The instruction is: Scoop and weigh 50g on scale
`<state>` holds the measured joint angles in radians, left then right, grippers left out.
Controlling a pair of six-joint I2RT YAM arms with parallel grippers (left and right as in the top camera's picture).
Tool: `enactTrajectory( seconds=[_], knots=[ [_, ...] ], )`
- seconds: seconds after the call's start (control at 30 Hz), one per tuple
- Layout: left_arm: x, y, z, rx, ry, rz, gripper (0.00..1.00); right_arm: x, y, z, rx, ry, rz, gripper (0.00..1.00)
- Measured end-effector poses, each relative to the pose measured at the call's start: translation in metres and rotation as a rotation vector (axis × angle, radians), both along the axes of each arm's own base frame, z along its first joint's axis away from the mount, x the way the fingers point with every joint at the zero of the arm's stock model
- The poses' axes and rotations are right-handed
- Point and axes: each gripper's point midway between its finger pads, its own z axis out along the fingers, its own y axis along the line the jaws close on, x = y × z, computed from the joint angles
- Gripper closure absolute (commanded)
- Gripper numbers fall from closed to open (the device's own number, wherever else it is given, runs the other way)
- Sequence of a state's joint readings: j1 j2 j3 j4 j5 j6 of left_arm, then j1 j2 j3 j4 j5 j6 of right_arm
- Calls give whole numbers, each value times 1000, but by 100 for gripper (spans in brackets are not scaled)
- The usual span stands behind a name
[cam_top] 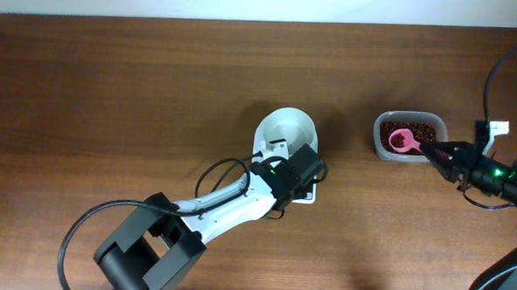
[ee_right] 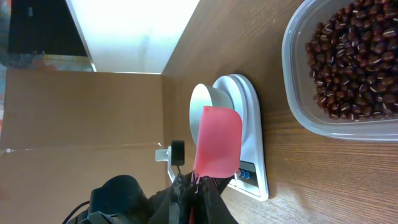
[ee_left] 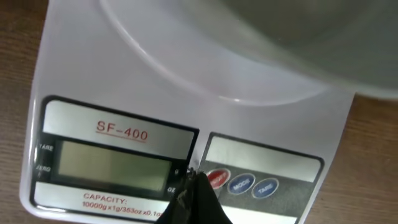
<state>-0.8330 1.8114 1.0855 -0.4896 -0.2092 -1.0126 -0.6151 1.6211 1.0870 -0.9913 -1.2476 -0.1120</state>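
Overhead: scale [cam_top: 287, 136] front hidden under L arm [cam_top: 230, 205].

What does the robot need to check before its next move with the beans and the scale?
1. Display on the scale showing numbers: not ok, it looks blank.
2. Left gripper shut, tip beside the red button: ok.
3. Bowl on the scale empty: ok.
4. Right gripper shut on the pink scoop: ok.
5. Scoop's round end over the bean tub: ok.
6. Beans in the scoop: ok.
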Motion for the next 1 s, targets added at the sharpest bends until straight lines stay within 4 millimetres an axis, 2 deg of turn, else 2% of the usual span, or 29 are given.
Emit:
enactTrajectory(
  seconds=[0.37, 0.5, 1.0],
  knots=[
    [2, -12, 3, -27, -32, -18, 100, 2, 3, 0, -12, -12, 13, 96],
    [2, -12, -4, -17, -23, -18, 100, 2, 3, 0, -13, -13, 14, 96],
    [4, -14, -6, -22, -28, -18, 100, 2, 3, 0, -13, -14, 14, 96]
  ],
)
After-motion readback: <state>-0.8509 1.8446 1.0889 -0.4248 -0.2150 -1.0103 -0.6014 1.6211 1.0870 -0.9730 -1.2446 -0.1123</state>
